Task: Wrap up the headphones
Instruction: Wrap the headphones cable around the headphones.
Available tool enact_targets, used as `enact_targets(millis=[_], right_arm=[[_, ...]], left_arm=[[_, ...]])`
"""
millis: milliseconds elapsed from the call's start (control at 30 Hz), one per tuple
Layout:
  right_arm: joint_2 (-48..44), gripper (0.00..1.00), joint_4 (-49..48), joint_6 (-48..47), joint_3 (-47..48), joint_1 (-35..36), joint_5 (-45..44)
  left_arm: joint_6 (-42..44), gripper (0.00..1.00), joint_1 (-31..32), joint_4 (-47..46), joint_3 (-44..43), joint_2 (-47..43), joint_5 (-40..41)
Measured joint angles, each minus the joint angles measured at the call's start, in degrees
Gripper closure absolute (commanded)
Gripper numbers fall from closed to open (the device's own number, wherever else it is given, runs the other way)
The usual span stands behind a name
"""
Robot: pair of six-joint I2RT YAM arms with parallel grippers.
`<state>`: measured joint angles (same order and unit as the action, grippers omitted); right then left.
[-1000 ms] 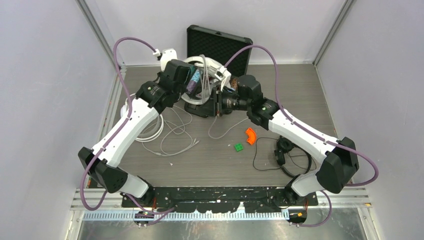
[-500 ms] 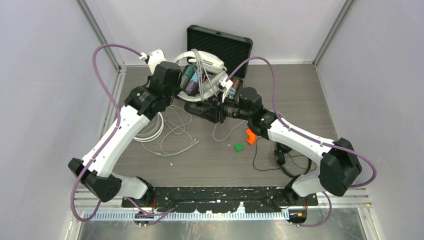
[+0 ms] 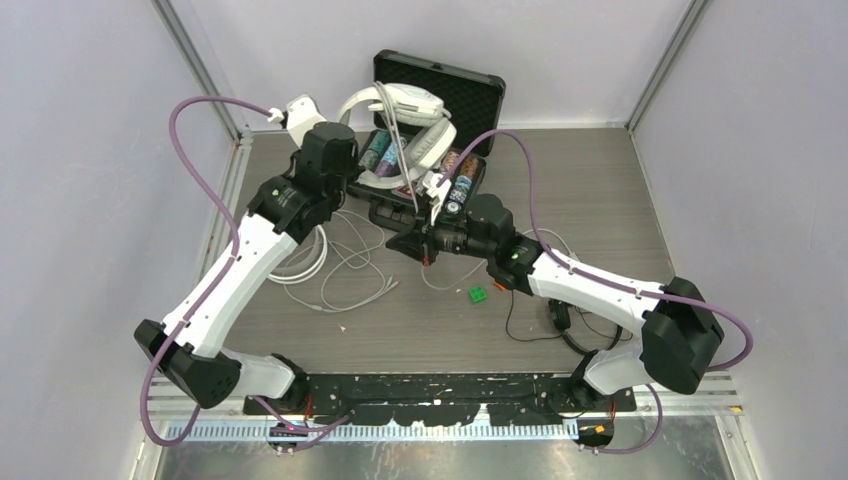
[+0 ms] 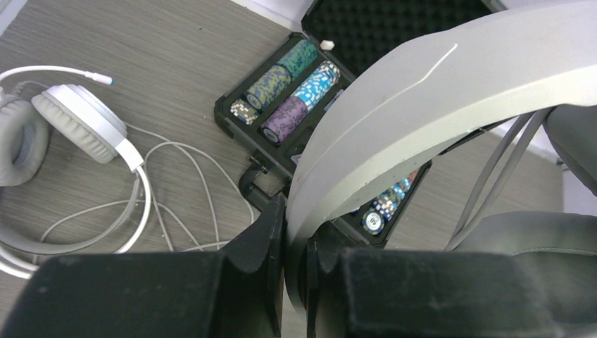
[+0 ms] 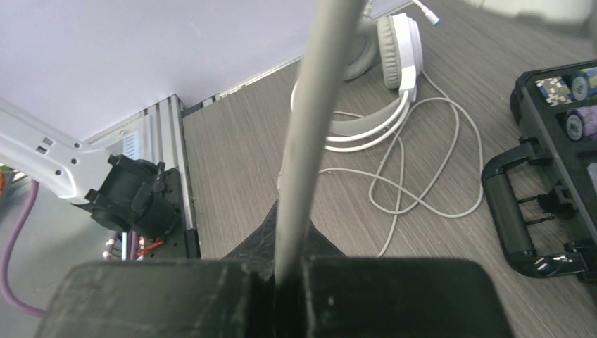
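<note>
Table (image 3: pixel 600 180): grey wood-grain top.
Case (image 3: pixel 470 90): black, open, at the far edge, chips inside.
Raised white headphones (image 3: pixel 405 100): up over the case.
Second white headphones (image 4: pixel 77 127): flat by the left edge, cord loose.
Black headphones (image 3: pixel 572 300): toward the near right corner.
My left gripper (image 4: pixel 296 260): clamped on the raised headband.
My right gripper (image 5: pixel 285 282): pinched tight on the grey cable (image 5: pixel 310 141).
</note>
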<state>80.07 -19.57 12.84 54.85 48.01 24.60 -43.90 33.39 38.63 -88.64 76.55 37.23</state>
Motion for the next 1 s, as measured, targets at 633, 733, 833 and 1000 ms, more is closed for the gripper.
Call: enact_targets(millis=[633, 733, 833, 1000], right_arm=[[0.66, 0.77, -5.44, -5.01, -6.67, 0.15, -5.92], [2.03, 0.73, -7.45, -5.42, -8.98, 0.15, -5.68], [3.89, 0.66, -11.34, -5.46, -11.56, 0.15, -5.01], [6.36, 0.56, -16.11, -6.05, -13.64, 0.13, -4.24]], left_arm=[[-9.79, 1.00, -3.17, -1.99, 2.21, -4.50, -7.72], [-9.79, 1.00, -3.19, -1.11, 2.21, -6.08, -7.98], [-9.79, 1.00, -3.19, -0.28, 2.21, -7.37, -7.96], [-9.75, 1.00, -3.19, 0.79, 2.14, -8.28, -7.96]])
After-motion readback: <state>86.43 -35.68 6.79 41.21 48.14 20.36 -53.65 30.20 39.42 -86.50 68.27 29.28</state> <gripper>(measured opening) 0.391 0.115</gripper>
